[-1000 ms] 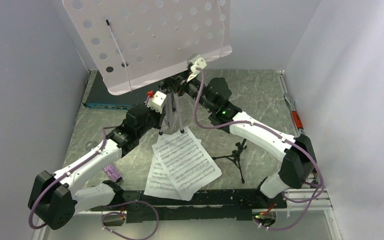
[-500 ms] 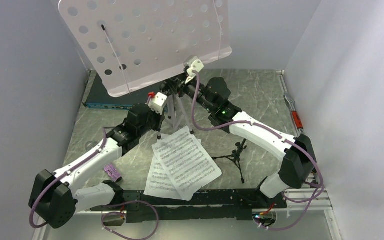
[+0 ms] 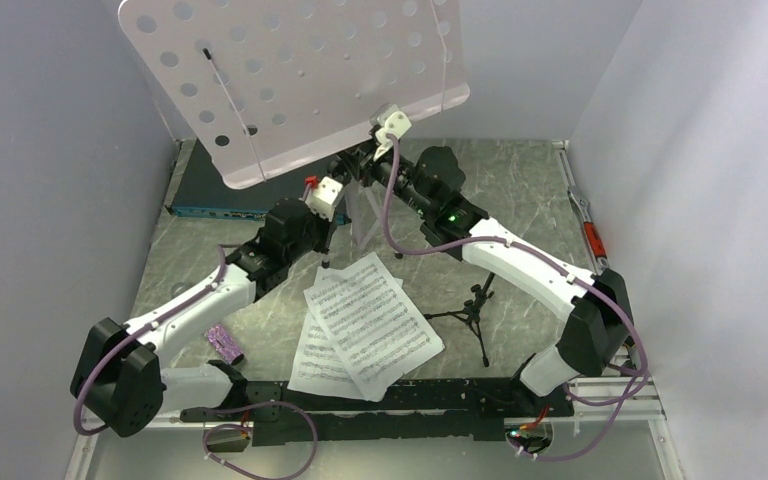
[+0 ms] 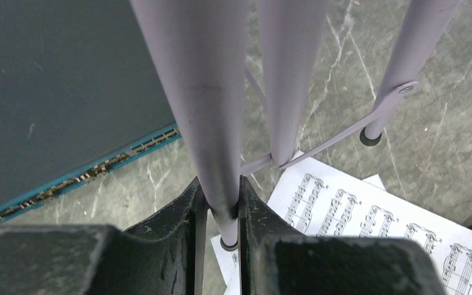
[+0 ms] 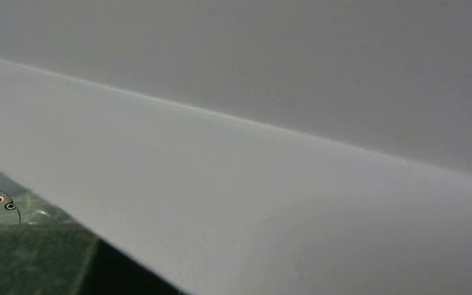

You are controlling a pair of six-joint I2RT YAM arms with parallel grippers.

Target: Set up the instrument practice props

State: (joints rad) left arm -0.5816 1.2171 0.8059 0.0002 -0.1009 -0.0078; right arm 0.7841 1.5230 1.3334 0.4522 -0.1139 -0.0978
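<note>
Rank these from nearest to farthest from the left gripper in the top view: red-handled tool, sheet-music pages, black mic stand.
1. The sheet-music pages, mid-table, just below the left gripper, which clamps a leg of the music stand.
2. The black mic stand, right of the pages.
3. The red-handled tool, along the right wall.

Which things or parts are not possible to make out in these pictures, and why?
Right gripper, open or shut: tucked under music stand desk in top view; blurred pale surface fills right wrist view.
Stand's upper edge: cut off by top view's frame.
Microphone: too small for detail, top view.
</note>
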